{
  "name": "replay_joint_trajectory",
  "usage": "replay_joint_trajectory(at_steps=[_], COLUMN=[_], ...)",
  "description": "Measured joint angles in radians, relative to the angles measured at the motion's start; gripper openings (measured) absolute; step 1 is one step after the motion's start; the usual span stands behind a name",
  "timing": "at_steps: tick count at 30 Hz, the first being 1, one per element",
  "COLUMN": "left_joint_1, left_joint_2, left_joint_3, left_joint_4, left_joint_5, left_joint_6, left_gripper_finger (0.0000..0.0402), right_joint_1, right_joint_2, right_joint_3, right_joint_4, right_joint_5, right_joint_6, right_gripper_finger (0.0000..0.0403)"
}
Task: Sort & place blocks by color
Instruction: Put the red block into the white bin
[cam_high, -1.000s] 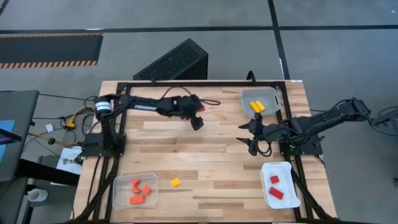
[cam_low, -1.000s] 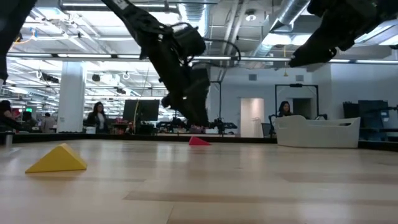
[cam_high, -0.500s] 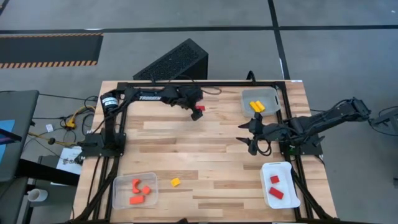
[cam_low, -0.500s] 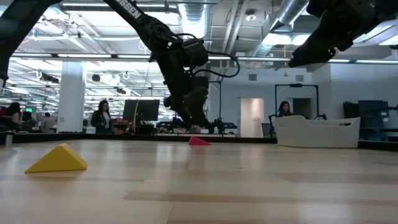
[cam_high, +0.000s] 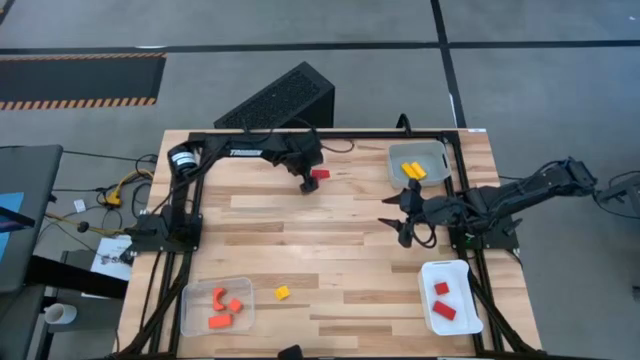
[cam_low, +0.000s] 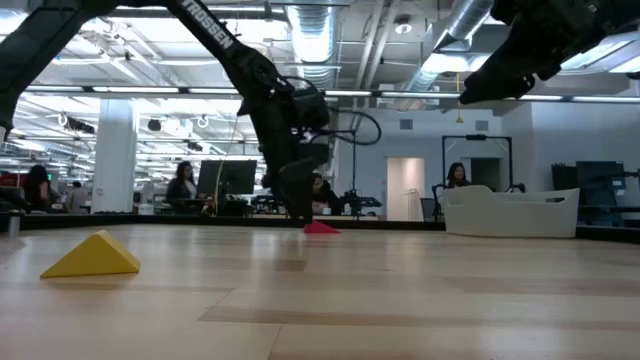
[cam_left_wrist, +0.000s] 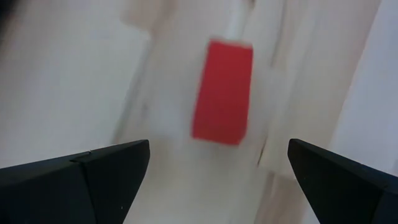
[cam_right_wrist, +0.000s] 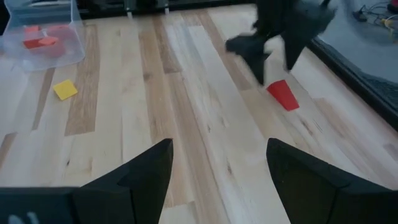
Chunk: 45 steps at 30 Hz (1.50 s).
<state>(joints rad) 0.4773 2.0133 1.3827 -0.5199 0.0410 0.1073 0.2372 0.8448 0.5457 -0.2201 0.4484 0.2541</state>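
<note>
Left tool (cam_high: 308, 180), fingers spread wide, drops just beside the red block (cam_high: 320, 174) lying loose on the desk (cam_high: 330, 250). Off-centre, one finger could knock it aside. Right tool (cam_high: 404, 226) hangs open, well clear.

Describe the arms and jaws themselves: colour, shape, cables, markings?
Both arms are matte black, slim and jointed. The left arm carries white lettering along its link and a silver ring at its elbow, with a black cable looping off the wrist. The left gripper and right gripper end in flat, tapered black jaws. Yellow and grey wires trail from the left base.
</note>
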Motion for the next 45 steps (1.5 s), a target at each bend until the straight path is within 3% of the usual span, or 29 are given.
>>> replay_joint_trajectory(at_steps=[10,15,21,31,40,45], left_joint_1=[-0.006,-0.007,-0.005,0.02,0.007,-0.02], left_joint_2=[0.121,0.171,0.19,0.192,0.193,0.184], left_joint_3=[0.14,0.219,0.241,0.241,0.24,0.238], left_joint_4=[-0.079,-0.138,-0.168,-0.189,-0.193,-0.209], left_joint_5=[-0.026,-0.021,-0.028,-0.097,-0.147,-0.225], left_joint_6=[0.066,0.099,0.113,0.039,0.044,0.066], left_gripper_finger=[0.0368,0.0347,0.0275,0.0096,0.0109,0.0117], right_joint_1=[-0.025,-0.024,-0.022,-0.022,-0.022,-0.022], right_joint_2=[0.0,0.0,0.0,0.0,0.0,0.0], right_joint_3=[0.0,0.0,0.0,0.0,0.0,0.0], right_joint_4=[0.018,0.01,-0.014,-0.026,-0.026,-0.027], right_joint_5=[-0.001,-0.002,-0.005,-0.005,-0.005,-0.005], right_joint_6=[-0.027,-0.027,-0.023,-0.019,-0.017,-0.016], right_gripper_finger=[0.0281,0.0281,0.0281,0.0281,0.0281,0.0281])
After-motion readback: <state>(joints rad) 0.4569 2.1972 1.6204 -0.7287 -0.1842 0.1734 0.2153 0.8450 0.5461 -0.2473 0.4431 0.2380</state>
